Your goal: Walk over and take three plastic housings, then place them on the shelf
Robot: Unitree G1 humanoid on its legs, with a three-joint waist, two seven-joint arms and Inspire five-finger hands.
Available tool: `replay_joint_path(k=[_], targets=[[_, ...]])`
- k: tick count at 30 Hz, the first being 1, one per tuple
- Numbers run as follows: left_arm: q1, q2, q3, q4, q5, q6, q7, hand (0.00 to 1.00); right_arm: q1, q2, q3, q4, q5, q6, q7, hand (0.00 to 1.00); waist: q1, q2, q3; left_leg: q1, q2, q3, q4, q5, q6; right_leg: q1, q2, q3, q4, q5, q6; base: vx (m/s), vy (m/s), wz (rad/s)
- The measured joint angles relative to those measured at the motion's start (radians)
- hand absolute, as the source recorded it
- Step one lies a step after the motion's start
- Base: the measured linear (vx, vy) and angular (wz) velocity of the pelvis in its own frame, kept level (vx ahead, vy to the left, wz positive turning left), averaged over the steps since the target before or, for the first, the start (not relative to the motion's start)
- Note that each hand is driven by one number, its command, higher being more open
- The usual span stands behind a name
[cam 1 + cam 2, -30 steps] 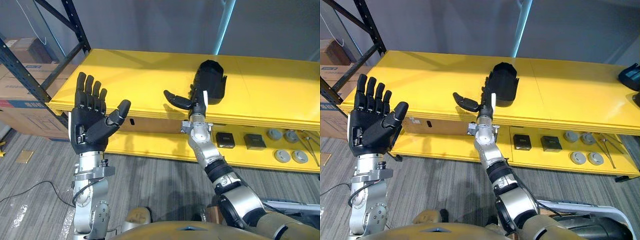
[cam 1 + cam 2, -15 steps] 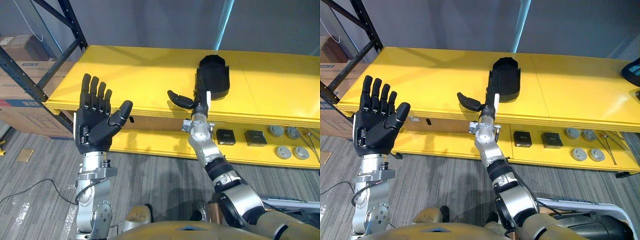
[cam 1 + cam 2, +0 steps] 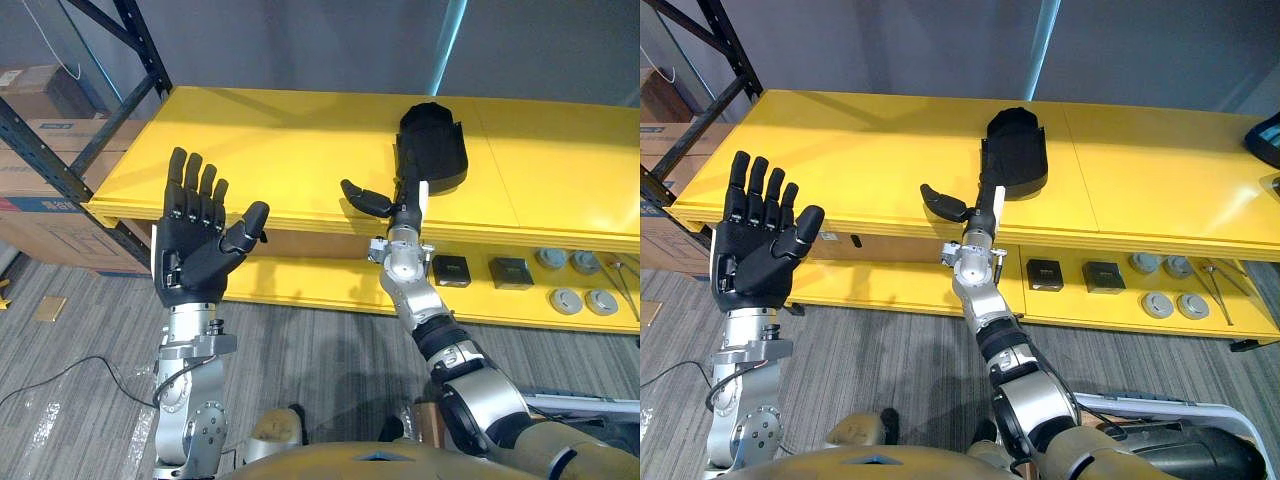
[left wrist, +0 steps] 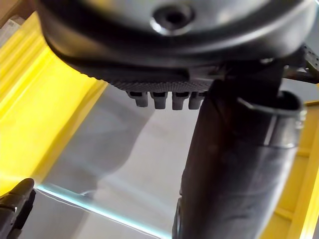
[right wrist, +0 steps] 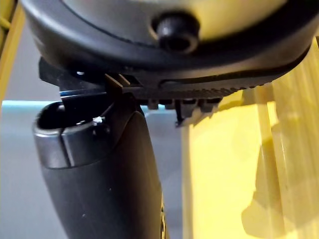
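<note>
Right hand [image 3: 365,198] and black scoop-shaped plastic housing [image 3: 433,150] moved farther onto yellow shelf [image 3: 260,150], upper centre | right hold: cannot tell | left hand [image 3: 190,255] spread wide, empty, lower left | housing likely light, stiff, slick: grip side walls

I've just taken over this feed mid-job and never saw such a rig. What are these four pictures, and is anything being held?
This is a humanoid robot with two dark hands. The two wide pictures come from its head camera, looking down; the two close ones come from cameras on its wrists, looking along each hand. The left hand is raised, open, holding nothing. The right hand reaches onto the yellow shelf, straight fingers against a black plastic housing lying there, thumb apart: apparently touching, not gripping. The lower shelf holds small black blocks and grey discs.
</note>
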Motion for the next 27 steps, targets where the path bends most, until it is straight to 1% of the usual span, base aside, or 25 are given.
replay_joint_path(k=[9, 11, 14, 15, 16, 19, 20, 22, 23, 24, 26, 27], targets=[[0.000, 0.000, -0.006, 0.000, 0.000, 0.000, 0.000, 1.00, 0.004, -0.001, 0.003, -0.010, 0.000, -0.033, 0.039, 1.00, -0.002, -0.002, 0.003, 0.001, 0.002, 0.014, -0.001, 0.000, 0.000, -0.008, 0.001, 0.013, 0.000, 0.001, 0.001, -0.03, 0.011, -0.04], [0.001, 0.001, -0.006, 0.000, 0.000, 0.000, 0.000, 1.00, 0.035, -0.001, 0.006, -0.079, -0.001, -0.036, 0.056, 1.00, -0.002, -0.004, 0.003, -0.001, 0.003, 0.018, -0.002, -0.001, -0.001, -0.013, 0.002, 0.018, 0.000, 0.002, 0.002, -0.02, 0.012, -0.07], [0.011, 0.004, -0.004, 0.000, 0.000, -0.009, 0.002, 1.00, 0.142, -0.002, 0.028, -0.348, -0.001, -0.048, 0.104, 1.00, -0.012, -0.015, 0.010, -0.001, 0.010, 0.027, 0.002, -0.008, -0.004, -0.018, 0.007, 0.027, 0.000, 0.001, 0.001, 0.00, 0.005, -0.09], [0.017, 0.005, -0.003, 0.000, 0.001, -0.014, 0.002, 1.00, 0.155, -0.003, 0.032, -0.397, -0.001, -0.048, 0.117, 1.00, -0.017, -0.018, 0.012, -0.001, 0.013, 0.031, 0.003, -0.010, -0.006, -0.019, 0.009, 0.032, 0.000, 0.001, 0.001, -0.01, 0.000, -0.21], [0.033, 0.008, 0.001, 0.001, 0.001, -0.020, 0.005, 1.00, 0.183, -0.010, 0.037, -0.518, -0.002, -0.049, 0.145, 1.00, -0.029, -0.025, 0.012, -0.001, 0.016, 0.041, 0.005, -0.015, -0.007, -0.026, 0.012, 0.045, 0.000, 0.001, 0.000, -0.01, 0.002, -0.24], [0.038, 0.011, 0.005, 0.003, 0.004, -0.020, 0.025, 1.00, 0.270, -0.056, 0.021, -0.725, 0.000, -0.048, 0.209, 1.00, -0.037, -0.031, 0.011, -0.001, 0.022, 0.056, 0.014, -0.027, -0.008, -0.033, 0.016, 0.061, 0.000, 0.001, 0.000, 0.00, 0.007, -0.19], [0.039, 0.010, 0.015, 0.003, 0.004, -0.020, 0.034, 1.00, 0.322, -0.075, 0.010, -0.793, 0.001, -0.045, 0.240, 1.00, -0.048, -0.032, 0.010, -0.002, 0.024, 0.061, 0.020, -0.034, -0.008, -0.034, 0.018, 0.067, 0.000, 0.001, 0.000, 0.01, 0.013, -0.17], [0.039, 0.010, 0.036, 0.003, 0.004, -0.020, 0.046, 1.00, 0.413, -0.093, -0.007, -0.863, 0.003, -0.034, 0.290, 1.00, -0.061, -0.035, 0.008, -0.002, 0.027, 0.072, 0.022, -0.040, -0.008, -0.039, 0.019, 0.078, 0.000, 0.001, 0.000, 0.00, 0.016, -0.18], [0.039, 0.010, 0.043, 0.002, 0.004, -0.020, 0.055, 1.00, 0.474, -0.096, -0.021, -0.890, 0.004, -0.017, 0.319, 1.00, -0.071, -0.037, 0.007, -0.004, 0.027, 0.078, 0.022, -0.043, -0.008, -0.045, 0.019, 0.086, 0.000, 0.001, 0.001, -0.02, 0.016, -0.18], [0.040, 0.010, 0.044, 0.002, 0.004, -0.020, 0.063, 1.00, 0.512, -0.097, -0.023, -0.893, 0.006, -0.003, 0.339, 1.00, -0.081, -0.039, 0.006, -0.006, 0.028, 0.083, 0.022, -0.044, -0.008, -0.051, 0.019, 0.092, 0.000, 0.001, 0.001, -0.02, 0.011, -0.19], [0.040, 0.008, 0.039, 0.002, 0.005, -0.020, 0.075, 1.00, 0.599, -0.097, -0.039, -0.892, 0.013, 0.044, 0.379, 1.00, -0.090, -0.039, 0.006, -0.008, 0.030, 0.097, 0.023, -0.049, -0.009, -0.061, 0.021, 0.105, 0.000, 0.001, 0.002, -0.02, 0.001, -0.17], [0.041, 0.008, 0.037, 0.000, 0.005, -0.020, 0.077, 1.00, 0.630, -0.098, -0.039, -0.889, 0.018, 0.056, 0.388, 1.00, -0.096, -0.039, 0.006, -0.011, 0.031, 0.097, 0.023, -0.049, -0.009, -0.064, 0.021, 0.106, 0.000, 0.001, 0.002, -0.02, -0.004, -0.07]])
